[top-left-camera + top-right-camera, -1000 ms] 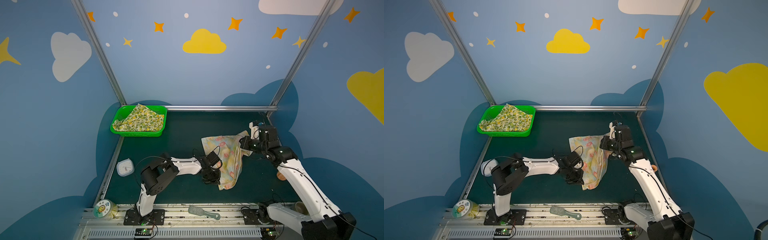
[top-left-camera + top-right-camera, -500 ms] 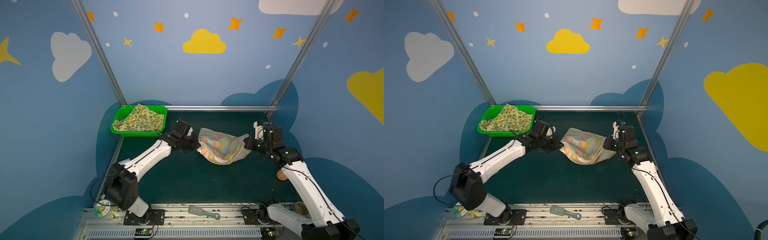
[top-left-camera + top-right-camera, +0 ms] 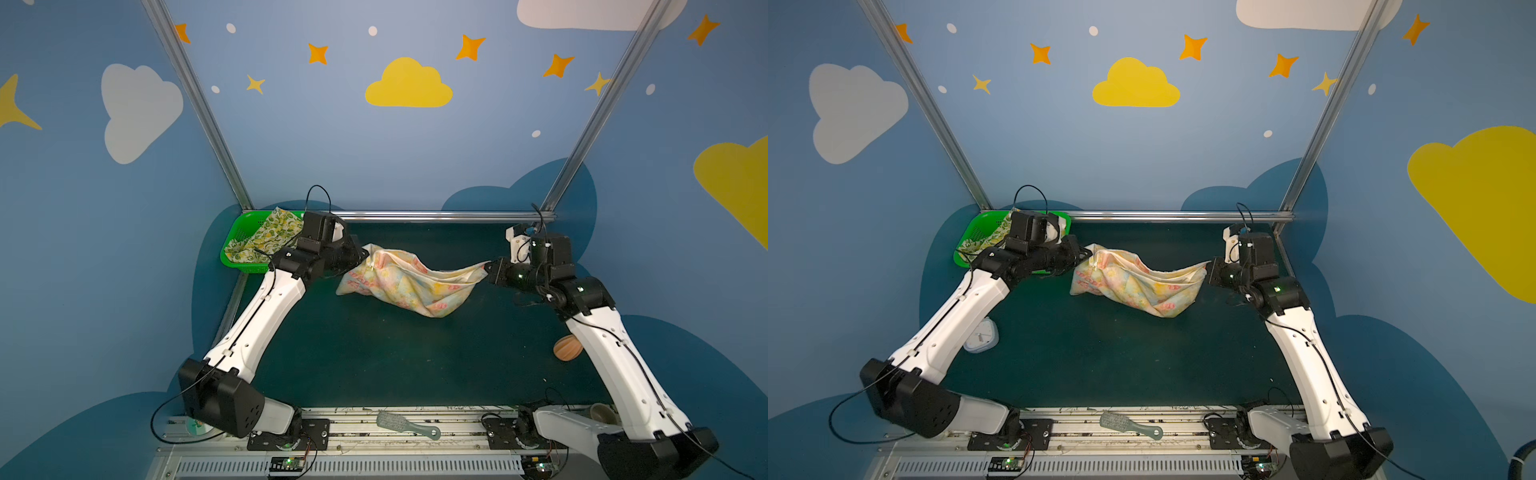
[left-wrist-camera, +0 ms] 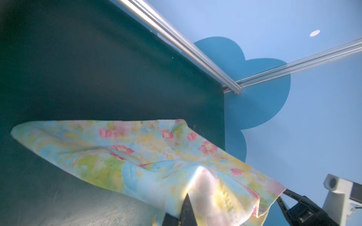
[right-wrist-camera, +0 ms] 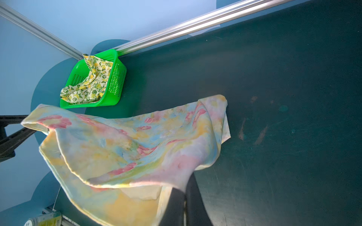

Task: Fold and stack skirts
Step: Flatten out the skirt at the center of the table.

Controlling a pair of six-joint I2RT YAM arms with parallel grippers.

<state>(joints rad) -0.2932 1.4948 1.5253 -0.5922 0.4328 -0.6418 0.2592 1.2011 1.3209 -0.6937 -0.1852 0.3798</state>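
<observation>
Floral skirt (image 3: 409, 286) now wider, tauter.

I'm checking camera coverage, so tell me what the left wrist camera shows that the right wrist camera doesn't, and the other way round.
Left wrist only: the right gripper seen from outside, pinching one corner of the floral skirt.
Right wrist only: the green basket holding the lemon skirt, and the left gripper seen from outside at the floral skirt's opposite corner.
Both: the floral skirt stretched between the two grippers, the dark green mat and the silver frame rails.
</observation>
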